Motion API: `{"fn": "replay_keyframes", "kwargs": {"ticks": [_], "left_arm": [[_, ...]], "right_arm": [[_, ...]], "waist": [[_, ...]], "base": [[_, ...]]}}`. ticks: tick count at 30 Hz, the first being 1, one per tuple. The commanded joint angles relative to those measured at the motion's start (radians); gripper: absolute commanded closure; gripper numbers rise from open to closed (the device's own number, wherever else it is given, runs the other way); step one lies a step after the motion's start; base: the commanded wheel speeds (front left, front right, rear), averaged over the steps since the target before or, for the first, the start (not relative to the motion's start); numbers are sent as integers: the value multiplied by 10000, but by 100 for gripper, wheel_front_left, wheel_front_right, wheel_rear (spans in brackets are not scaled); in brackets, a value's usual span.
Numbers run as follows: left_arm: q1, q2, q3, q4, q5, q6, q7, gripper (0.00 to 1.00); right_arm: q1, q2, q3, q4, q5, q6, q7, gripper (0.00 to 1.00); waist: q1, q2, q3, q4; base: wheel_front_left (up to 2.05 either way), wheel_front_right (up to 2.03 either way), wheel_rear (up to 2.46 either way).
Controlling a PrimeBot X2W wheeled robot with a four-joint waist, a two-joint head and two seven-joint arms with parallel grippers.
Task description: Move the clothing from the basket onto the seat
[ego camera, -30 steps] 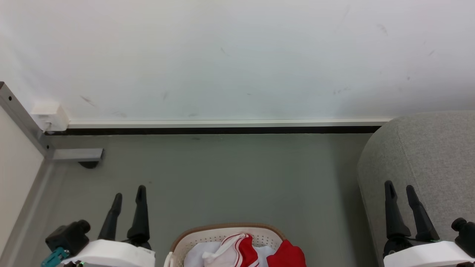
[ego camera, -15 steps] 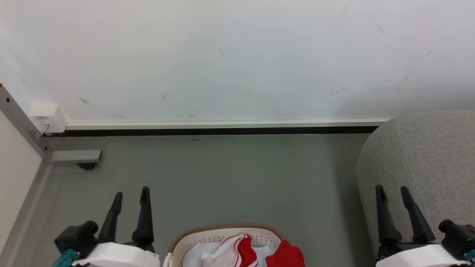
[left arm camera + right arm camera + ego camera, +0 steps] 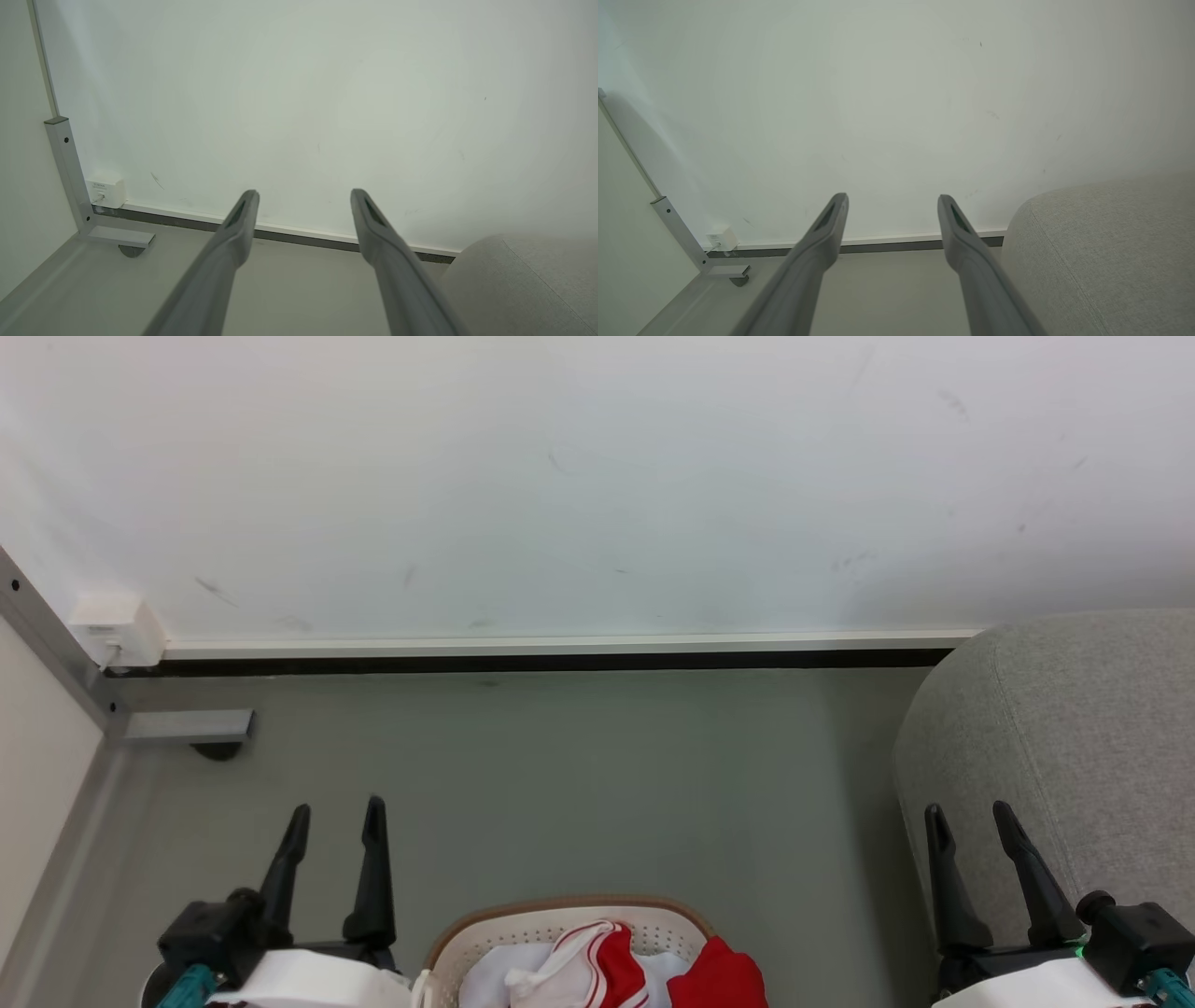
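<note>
Wall [image 3: 597, 476]: white, lightly scuffed, with a pale skirting strip over a dark gap at its foot.

Floor [image 3: 560, 784]: grey-green, running from the wall down to the robot.

Seat [image 3: 1074, 728]: light-grey upholstered, with a rounded corner, at the robot's right. What shows of its fabric carries no garment.

Metal frame [image 3: 56, 653]: grey post and foot bracket in the far left corner.

Basket [image 3: 569, 903]: cream, perforated, brown-rimmed. It stands on the floor at the lower middle of the head view, cut off by the bottom edge.

Clothing [image 3: 719, 980]: red, with striped white-and-red trim, heaped inside the basket among white fabric [image 3: 495, 975]. Judged status: nothing has been moved yet. The pick, the carry and the placing on the seat all remain.

Left gripper [image 3: 336, 807]: fingers spread apart and holding nothing. It hangs over bare floor, just left of the basket and apart from it.

Right gripper [image 3: 967, 810]: fingers likewise parted and empty. It is well right of the basket, in front of the seat's near corner.

Relation: the clothing lies between the two grippers, lower in the head view than either pair of fingertips. Both wrist views point at the wall above it, so reaching the heap would probably call for a downward, inward tilt.
</note>
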Motion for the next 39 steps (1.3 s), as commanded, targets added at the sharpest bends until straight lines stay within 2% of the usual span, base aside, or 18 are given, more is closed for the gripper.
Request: {"fn": "replay_keyframes", "kwargs": {"ticks": [1, 32, 39], "left_arm": [[26, 108, -8, -147, 384, 31, -97, 0], [47, -42, -37, -340, 2615, 119, -664, 0], [92, -103, 29, -325, 2583, 81, -644, 0]], "right_arm": [[-99, -80, 20, -49, -280, -16, -93, 0], [-191, -86, 278, -122, -2112, -21, -665, 0], [-155, -84, 282, -120, -1933, -21, -652, 0]], "waist": [[0, 0, 31, 3], [0, 0, 201, -59], [0, 0, 158, -58]], "base": [[0, 0, 0], [0, 0, 0], [0, 0, 0]]}}
